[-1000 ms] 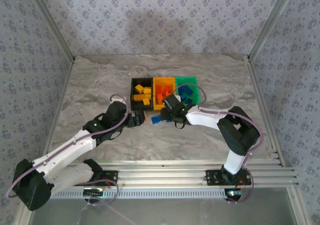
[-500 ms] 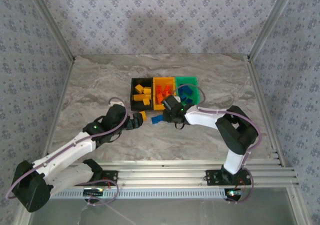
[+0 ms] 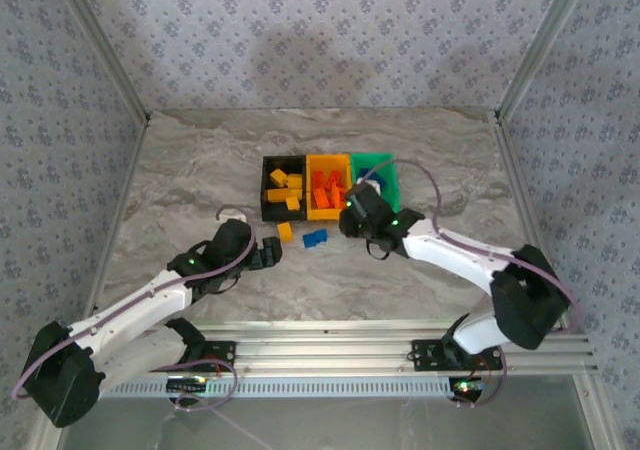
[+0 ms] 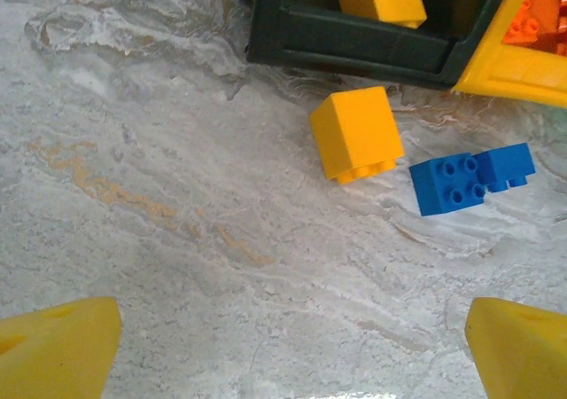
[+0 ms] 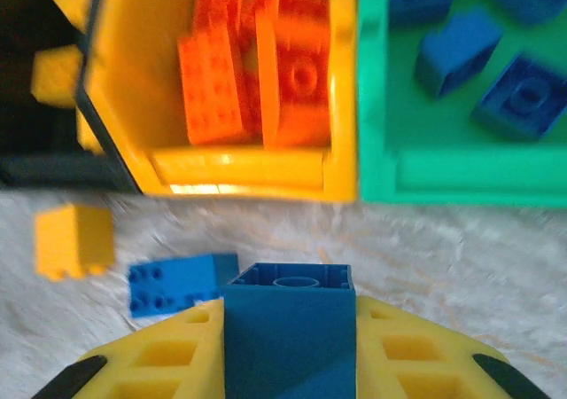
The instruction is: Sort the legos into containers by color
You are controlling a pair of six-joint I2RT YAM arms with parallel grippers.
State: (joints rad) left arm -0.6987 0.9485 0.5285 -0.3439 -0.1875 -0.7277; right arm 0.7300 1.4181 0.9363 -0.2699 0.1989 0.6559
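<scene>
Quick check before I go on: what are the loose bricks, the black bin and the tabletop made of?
Yellow brick and loose blue brick: moulded plastic, smooth, slightly glossy, crisp studs. Black bin: likely plastic too, soft sheen on its wall. Tabletop: veined like marble, possibly a printed laminate.

Bare table (image 4: 159, 151) lies open left of the yellow brick (image 4: 356, 133); the black bin (image 4: 354, 49) walls the far side.

I read table (image 4: 177, 195) as smooth marble-look, faint sheen | black bin (image 4: 354, 49), yellow bin (image 5: 239, 164), green bin (image 5: 443, 182): glossy moulded plastic | blue brick (image 5: 288, 337): smooth satin plastic | yellow brick (image 4: 354, 133): smooth plastic, slight shine | fingers (image 4: 53, 346): matt yellow plastic | frame rails (image 3: 330, 342): brushed metal | walls (image 3: 300, 30): matt patterned covering
</scene>
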